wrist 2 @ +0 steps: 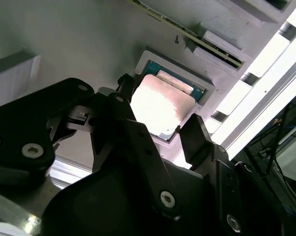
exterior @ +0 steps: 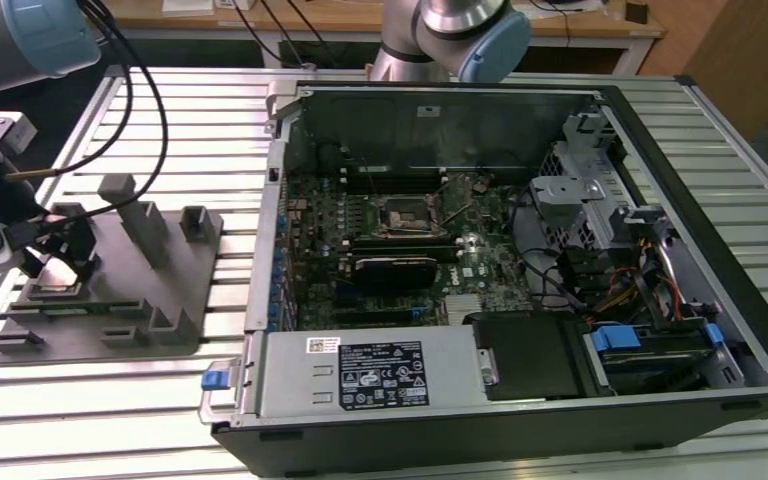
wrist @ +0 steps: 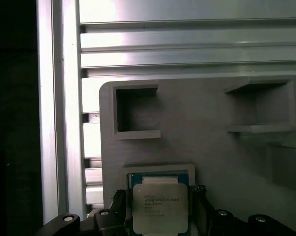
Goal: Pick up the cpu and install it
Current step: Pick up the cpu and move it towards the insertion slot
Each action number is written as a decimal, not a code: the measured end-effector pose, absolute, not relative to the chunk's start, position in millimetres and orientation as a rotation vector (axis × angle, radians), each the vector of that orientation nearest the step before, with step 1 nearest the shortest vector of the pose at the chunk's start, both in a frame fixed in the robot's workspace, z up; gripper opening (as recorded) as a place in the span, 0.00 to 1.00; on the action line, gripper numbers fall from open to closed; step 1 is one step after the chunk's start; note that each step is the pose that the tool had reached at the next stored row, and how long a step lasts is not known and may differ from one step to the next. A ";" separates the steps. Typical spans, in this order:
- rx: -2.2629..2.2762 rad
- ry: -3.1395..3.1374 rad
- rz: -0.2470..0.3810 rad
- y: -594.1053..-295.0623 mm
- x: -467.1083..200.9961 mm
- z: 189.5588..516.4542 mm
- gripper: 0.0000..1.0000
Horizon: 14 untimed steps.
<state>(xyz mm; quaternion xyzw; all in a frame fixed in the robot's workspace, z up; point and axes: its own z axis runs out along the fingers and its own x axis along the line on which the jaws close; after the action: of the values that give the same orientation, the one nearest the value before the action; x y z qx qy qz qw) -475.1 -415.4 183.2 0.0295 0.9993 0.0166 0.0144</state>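
The slatted aluminium table (exterior: 744, 170) carries everything. Well away from the claw (exterior: 53, 262), towards the exterior view's right, lies an open computer case (exterior: 491, 445) on its side, so its motherboard (exterior: 331, 225) faces upward. That puts the square black socket (exterior: 399, 212) within reach from above.

Directly under the claw is the grey plastic tray (exterior: 104, 320) with upright posts. Its shallow square recess holds the chip flat and in a fixed place, so the approach can be straight down.

In both wrist views the claw's fingers (wrist: 199, 214) stand spread, one on each side of the cpu (wrist: 159, 206). A thin gap shows at each edge, so the claw brackets the chip without clamping it. It looks aligned to take the chip by two opposite edges and leave the metal top untouched.

The cpu sits between the fingers in its recess, silvery top up, and has not yet been lifted. By my reading the work is at the grasp, with the socket across the table unfilled
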 end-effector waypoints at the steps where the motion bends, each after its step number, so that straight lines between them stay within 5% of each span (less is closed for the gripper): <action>1: 0.084 3.111 0.052 -415.4 -475.1 183.1 0.65; 14: -0.010 3.113 0.052 -415.5 -475.2 183.0 0.65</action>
<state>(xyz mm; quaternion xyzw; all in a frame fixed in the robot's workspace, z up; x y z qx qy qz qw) -475.2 -415.5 183.0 -0.0032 0.9998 0.0169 0.0138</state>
